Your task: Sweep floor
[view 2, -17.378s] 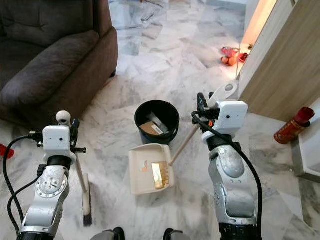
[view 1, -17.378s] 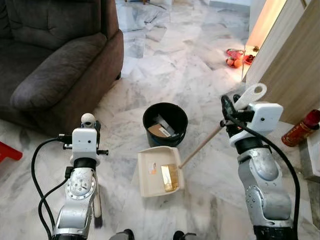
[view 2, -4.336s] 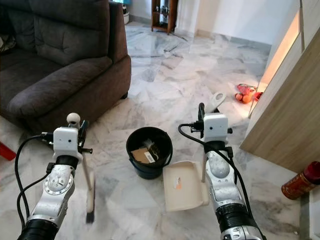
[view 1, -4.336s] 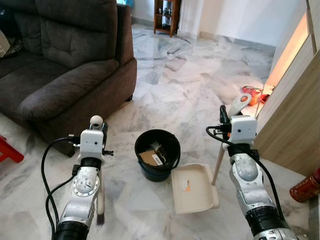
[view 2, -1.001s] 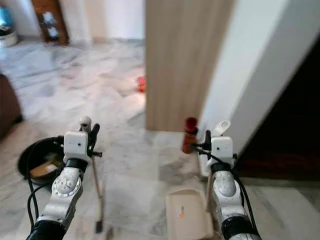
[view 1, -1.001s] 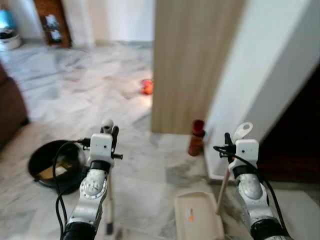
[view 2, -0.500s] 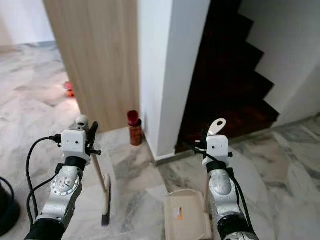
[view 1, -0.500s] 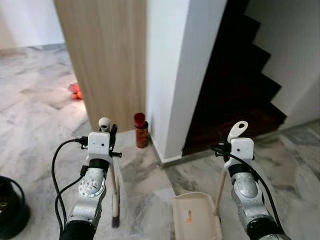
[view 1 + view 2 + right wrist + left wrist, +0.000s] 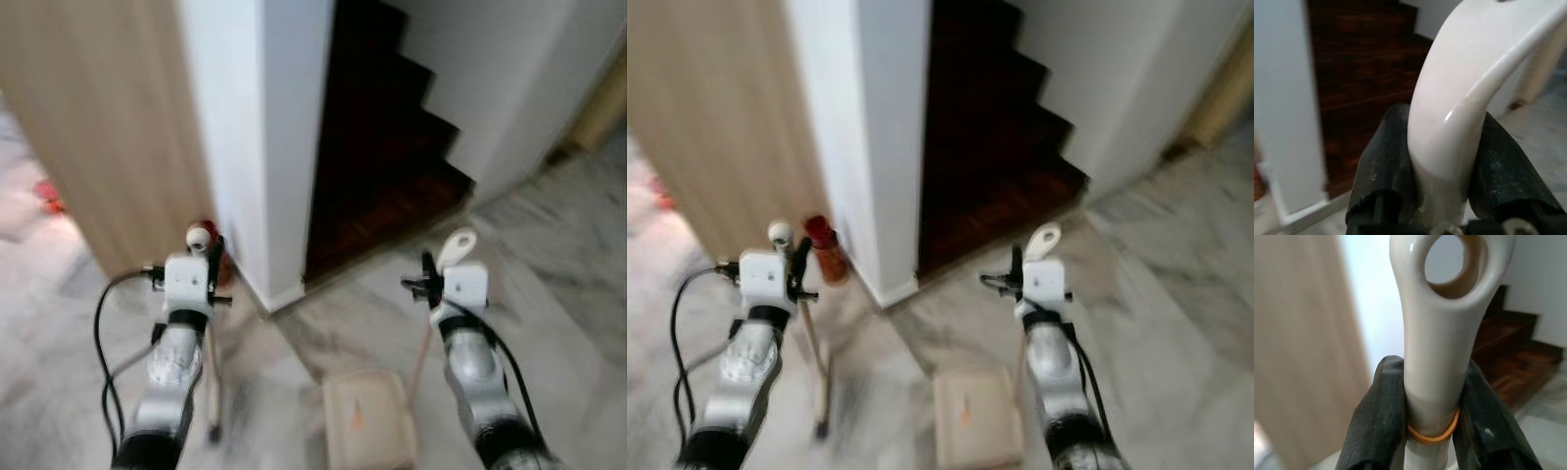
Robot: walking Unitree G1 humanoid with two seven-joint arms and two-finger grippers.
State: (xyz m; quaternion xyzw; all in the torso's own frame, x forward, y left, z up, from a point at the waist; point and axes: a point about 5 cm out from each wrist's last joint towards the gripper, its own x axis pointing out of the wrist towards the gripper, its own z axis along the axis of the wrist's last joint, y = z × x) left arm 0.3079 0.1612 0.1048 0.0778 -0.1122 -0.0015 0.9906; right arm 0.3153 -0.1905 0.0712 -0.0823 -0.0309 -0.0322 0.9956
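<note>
Broom (image 9: 813,367) handle pinched in left pincer (image 9: 1431,416), bristles on floor (image 9: 1176,294); dustpan (image 9: 975,416) handle pinched in right pincer (image 9: 1444,171), near stairs (image 9: 989,147).

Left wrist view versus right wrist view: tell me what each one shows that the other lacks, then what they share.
Left wrist: the left gripper shut on the broom handle, an orange rubber band around it, a wooden panel beside. Right wrist: the right gripper shut on the curved dustpan handle. Shared: black fingers clamping a cream handle, dark stairs behind.
</note>
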